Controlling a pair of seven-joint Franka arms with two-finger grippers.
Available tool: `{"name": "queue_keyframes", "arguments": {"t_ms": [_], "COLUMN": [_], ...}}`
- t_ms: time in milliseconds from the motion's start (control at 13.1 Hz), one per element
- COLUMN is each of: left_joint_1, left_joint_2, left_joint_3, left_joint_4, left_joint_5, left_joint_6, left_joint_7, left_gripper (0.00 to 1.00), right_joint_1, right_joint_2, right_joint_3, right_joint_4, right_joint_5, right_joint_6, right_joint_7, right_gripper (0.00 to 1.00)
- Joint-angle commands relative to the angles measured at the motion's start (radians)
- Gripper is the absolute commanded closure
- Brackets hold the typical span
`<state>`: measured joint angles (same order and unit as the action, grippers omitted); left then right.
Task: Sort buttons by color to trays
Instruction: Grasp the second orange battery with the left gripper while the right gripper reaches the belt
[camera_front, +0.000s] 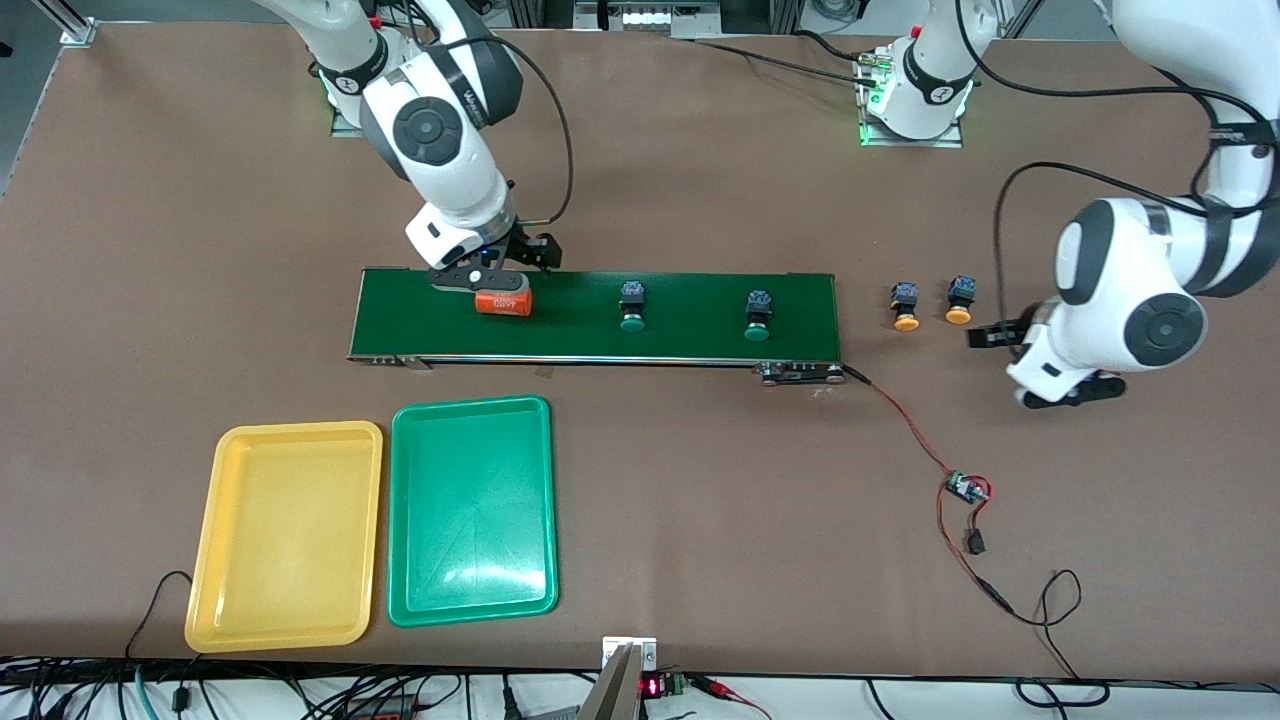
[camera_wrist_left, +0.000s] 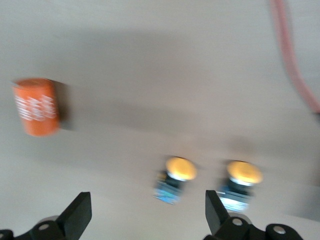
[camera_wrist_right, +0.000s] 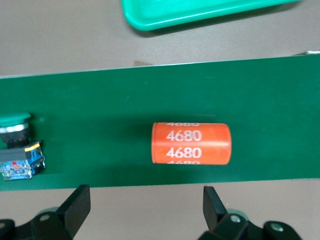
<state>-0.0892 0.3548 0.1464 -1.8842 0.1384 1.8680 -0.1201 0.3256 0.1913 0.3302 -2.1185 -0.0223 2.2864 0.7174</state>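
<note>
left wrist view: left pincer (camera_wrist_left: 145, 217) spread empty, orange-yellow buttons (camera_wrist_left: 176, 179) just ahead on desk (camera_front: 700, 480); right pincer (camera_front: 497, 272) spread over orange cylinder (camera_front: 503, 301).

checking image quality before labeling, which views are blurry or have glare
Left wrist view: motion-blurred, the yellow-capped buttons and an orange cylinder are smeared. Right wrist view: sharp, the numerals on the orange cylinder read clearly. Front view: sharp and evenly lit, soft sheen on the green tray, short shadows.
</note>
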Motion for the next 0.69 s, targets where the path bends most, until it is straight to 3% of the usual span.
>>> {"name": "queue_keyframes", "arguments": {"t_ms": [0,381,609], "left_joint_1": [0.037,0.152,0.189], "left_joint_2": [0.052,0.104,0.115], "left_joint_3": [0.070,0.120,0.125], "left_joint_4": [0.004,-0.075,-0.153], "left_joint_5": [0.090,0.089,0.087], "left_joint_6": [0.103,0.431,0.583], "left_joint_7": [0.210,0.473,0.505], "left_gripper": [0.00,0.00,0.00], "right_joint_1": [0.007,0.012,0.018], "right_joint_2": [0.031,0.049,0.060], "right_joint_3": [0.006,0.006,0.006], "right_joint_4": [0.017,0.044,0.051], "right_joint_5": [-0.038,-0.033,-0.031], "right_joint_6": [0.010,0.010,0.012], "right_joint_7": [0.005,0.020,0.022], "right_gripper": [0.00,0.00,0.00]}}
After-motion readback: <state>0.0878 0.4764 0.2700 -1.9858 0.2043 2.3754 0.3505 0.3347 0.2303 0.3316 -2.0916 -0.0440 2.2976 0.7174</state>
